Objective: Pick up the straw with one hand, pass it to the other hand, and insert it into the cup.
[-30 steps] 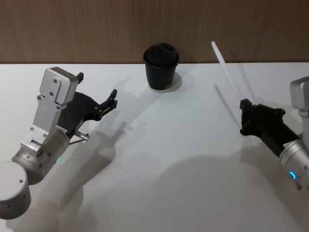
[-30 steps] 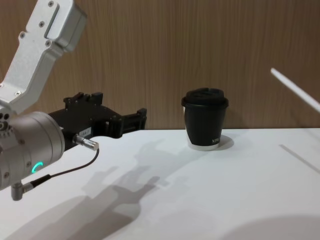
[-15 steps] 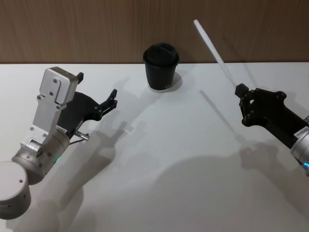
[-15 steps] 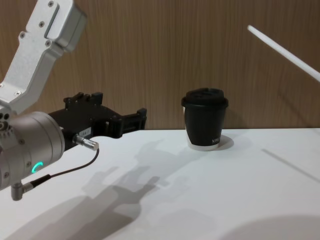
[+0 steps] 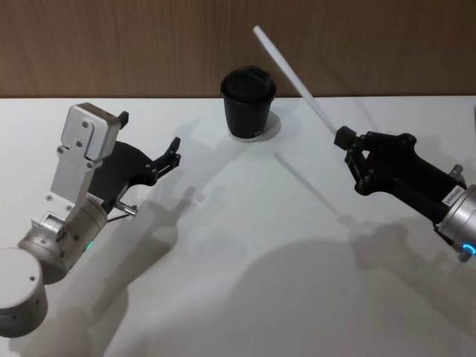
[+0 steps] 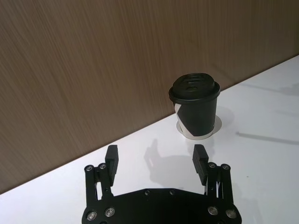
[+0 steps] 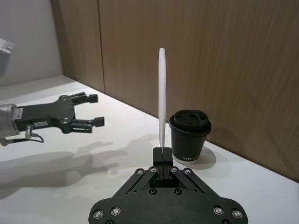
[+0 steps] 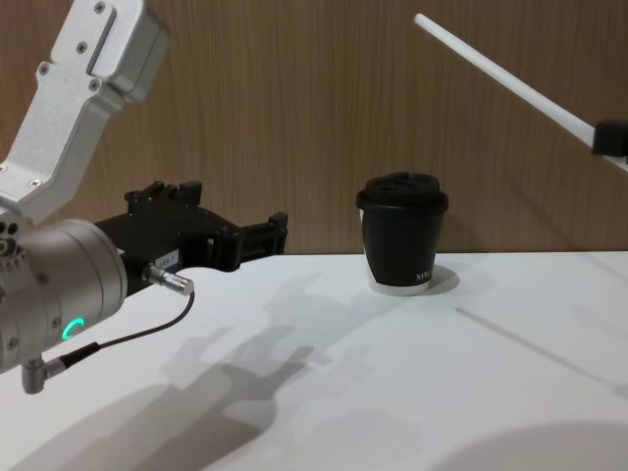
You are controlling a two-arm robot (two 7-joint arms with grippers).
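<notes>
The white straw (image 5: 294, 76) slants up and to the left above the table, with my right gripper (image 5: 344, 137) shut on its lower end. In the right wrist view the straw (image 7: 161, 93) stands straight up from the closed fingertips (image 7: 162, 154). The black lidded cup (image 5: 249, 104) stands upright at the back of the table by the wall, left of the right gripper. The straw's free tip (image 8: 424, 22) is higher than the cup (image 8: 402, 235). My left gripper (image 5: 151, 129) hovers open and empty at the left, pointing toward the cup (image 6: 195, 105).
A brown wood-panel wall (image 5: 387, 44) runs along the back edge of the white table (image 5: 245, 245). The table's bare surface spreads between the two arms and in front of the cup.
My right gripper has carried the straw leftward toward the middle, nearer the cup, and the straw's tip has swung left and higher. The left arm and the cup have not moved.
</notes>
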